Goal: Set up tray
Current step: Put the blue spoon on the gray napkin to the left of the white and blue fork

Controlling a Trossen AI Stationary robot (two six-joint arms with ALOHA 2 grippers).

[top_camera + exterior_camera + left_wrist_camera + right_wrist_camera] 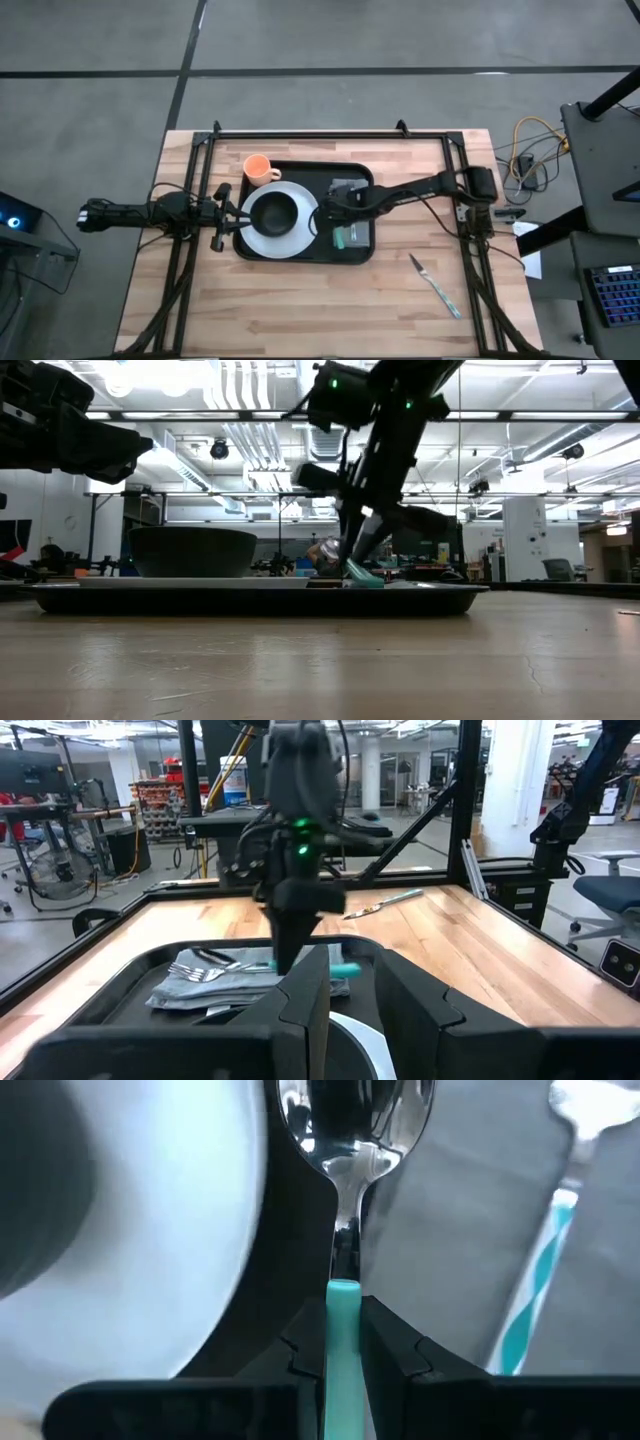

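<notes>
The black tray (358, 255) lies mid-table. On it sit a white plate (262, 240) bearing a black bowl (275, 211), and a grey napkin (350, 190) with a teal-handled fork (540, 1280) on top. An orange cup (258, 167) stands at the tray's far left corner. My right gripper (326, 210) is over the tray between plate and napkin, shut on a teal-handled spoon (345, 1140). My left gripper (226, 212) hovers open at the tray's left rim; its fingers (300, 1005) touch nothing. My right gripper pinches the spoon's teal handle (343, 1305) between its two fingers, at the end where the handle meets the metal neck. It comes from above, slanting down (355, 555). The spoon lies across the fingers, bowl end ahead, low over the tray floor between plate and napkin.
A teal-handled knife (436, 286) lies on the bare wood near the table's right near corner. A black frame (300, 134) runs along the far edge and both sides. Open wood spreads along the near side of the tray.
</notes>
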